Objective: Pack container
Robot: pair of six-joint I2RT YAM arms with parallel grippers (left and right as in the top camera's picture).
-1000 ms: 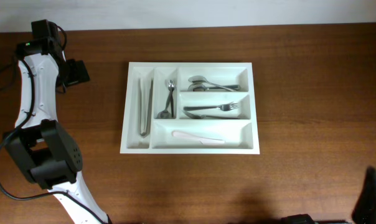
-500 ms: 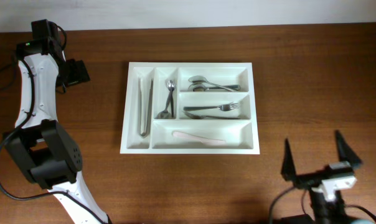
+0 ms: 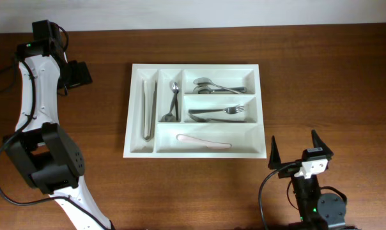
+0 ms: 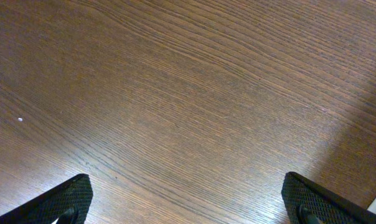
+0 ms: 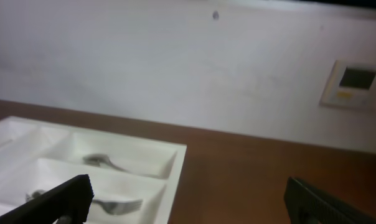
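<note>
Lying flat at the middle of the wooden table (image 3: 327,83), the white tray (image 3: 193,66) is seen with tongs (image 3: 147,108), spoons (image 3: 212,85) and forks (image 3: 218,112) sorted into its compartments. The left gripper (image 4: 188,202) is spread wide over bare wood, left of the tray, and nothing is gripped. The right gripper (image 3: 297,152) is likewise fully spread and empty, near the tray's lower right corner.

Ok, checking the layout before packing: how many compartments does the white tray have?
5 in the large white rectangular plastic cutlery tray: two narrow upright ones at its left, three long horizontal ones stacked at its right. None looks hidden.
</note>
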